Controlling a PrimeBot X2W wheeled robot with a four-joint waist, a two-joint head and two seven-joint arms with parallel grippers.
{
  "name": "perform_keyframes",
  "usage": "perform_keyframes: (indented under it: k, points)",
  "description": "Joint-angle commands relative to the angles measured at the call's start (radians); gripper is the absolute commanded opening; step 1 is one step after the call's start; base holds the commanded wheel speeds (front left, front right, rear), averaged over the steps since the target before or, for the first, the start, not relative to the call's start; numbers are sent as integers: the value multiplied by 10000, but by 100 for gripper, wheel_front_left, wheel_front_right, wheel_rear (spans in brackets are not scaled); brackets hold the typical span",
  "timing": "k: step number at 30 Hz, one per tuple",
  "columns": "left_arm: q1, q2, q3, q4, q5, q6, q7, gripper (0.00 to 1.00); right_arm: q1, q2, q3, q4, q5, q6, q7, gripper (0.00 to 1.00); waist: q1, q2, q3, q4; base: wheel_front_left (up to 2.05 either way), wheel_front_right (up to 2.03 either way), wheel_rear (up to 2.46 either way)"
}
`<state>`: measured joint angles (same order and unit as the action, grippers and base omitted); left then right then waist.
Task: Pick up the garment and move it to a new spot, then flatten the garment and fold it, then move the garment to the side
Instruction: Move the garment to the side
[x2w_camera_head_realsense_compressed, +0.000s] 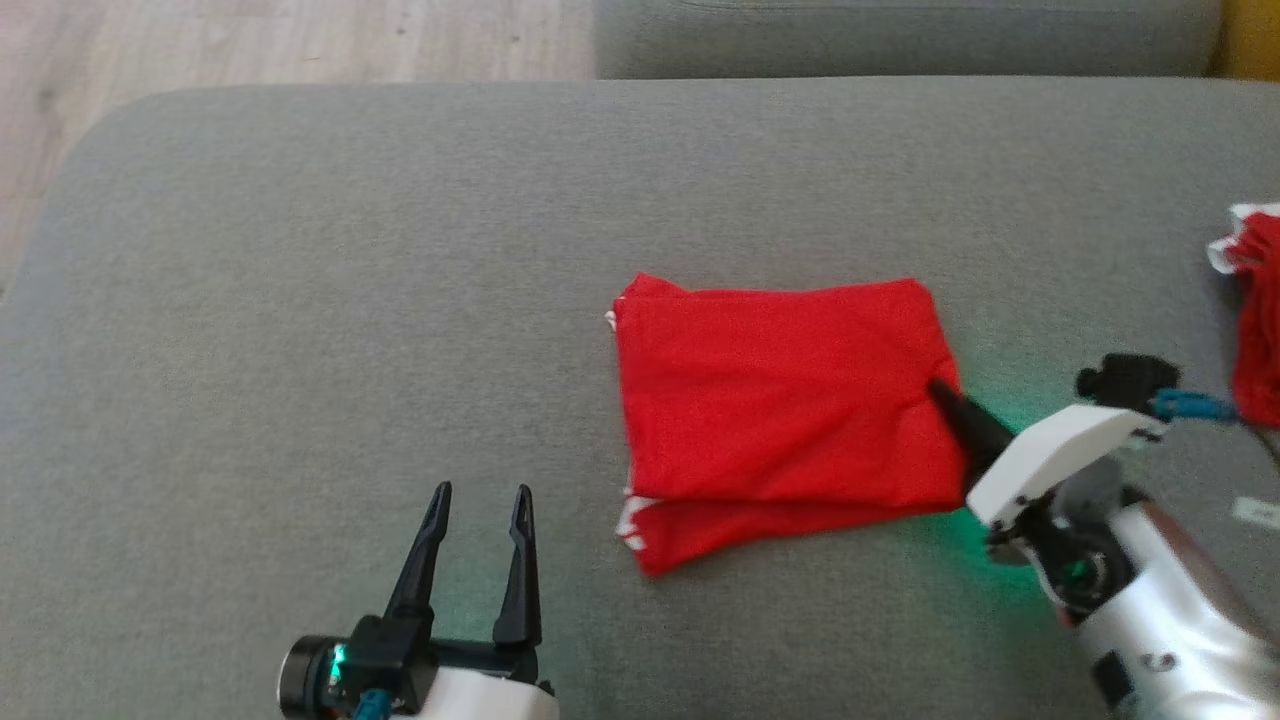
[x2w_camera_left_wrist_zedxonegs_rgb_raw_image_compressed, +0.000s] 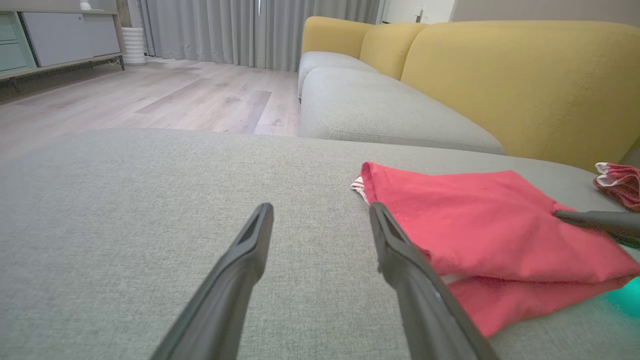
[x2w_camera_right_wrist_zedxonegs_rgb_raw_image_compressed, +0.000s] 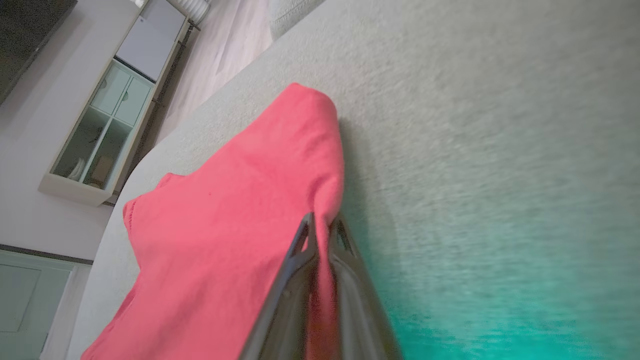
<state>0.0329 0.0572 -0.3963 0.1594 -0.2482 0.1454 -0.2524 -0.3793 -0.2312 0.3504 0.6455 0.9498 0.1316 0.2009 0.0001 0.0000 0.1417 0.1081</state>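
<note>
Grey cushion (x2w_camera_head_realsense_compressed: 300, 250) under folded red garment (x2w_camera_head_realsense_compressed: 780, 400): likely soft, light, limp. Right gripper (x2w_camera_head_realsense_compressed: 938, 390) sensibly clamped on its three-o'clock edge; left gripper (x2w_camera_head_realsense_compressed: 482, 490), seven o'clock, splayed, empty.

We only get a slice of the second red-and-white cloth (x2w_camera_head_realsense_compressed: 1252, 310): the head view's right edge chops it off, and the left wrist view does the same. The folded red garment (x2w_camera_head_realsense_compressed: 780, 400) runs off the bottom of the right wrist view. Its lower layers sit tucked under the top one, so we can't count the folds. Where the right gripper (x2w_camera_head_realsense_compressed: 942, 392) pinches the garment's edge, its two fingers merge into one dark wedge in the head view. The small white scrap (x2w_camera_head_realsense_compressed: 1258, 511) by the right edge is too tiny to identify. Whatever's inside the glass cabinet (x2w_camera_right_wrist_zedxonegs_rgb_raw_image_compressed: 97, 145) is just mush.
</note>
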Motion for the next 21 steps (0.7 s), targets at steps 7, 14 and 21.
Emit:
perform_keyframes:
  k: [7, 14, 21]
  points:
    - [-620, -70, 365, -526, 49, -44, -93, 100, -907, -2124, 260, -896, -330, -9, -533, 0, -1, 0, 552, -1013, 0, 0, 0]
    - [-1082, -70, 593, -843, 242, -197, -93, 100, -2212, -3831, -172, -1012, -998, -9, -645, 0, -1, 0, 1238, -1805, 0, 0, 0]
    - [-1555, -70, 774, -1040, 432, -487, -93, 100, -2998, -4835, -1083, -967, -1655, -9, -653, 0, -1, 0, 1850, -2244, 0, 0, 0]
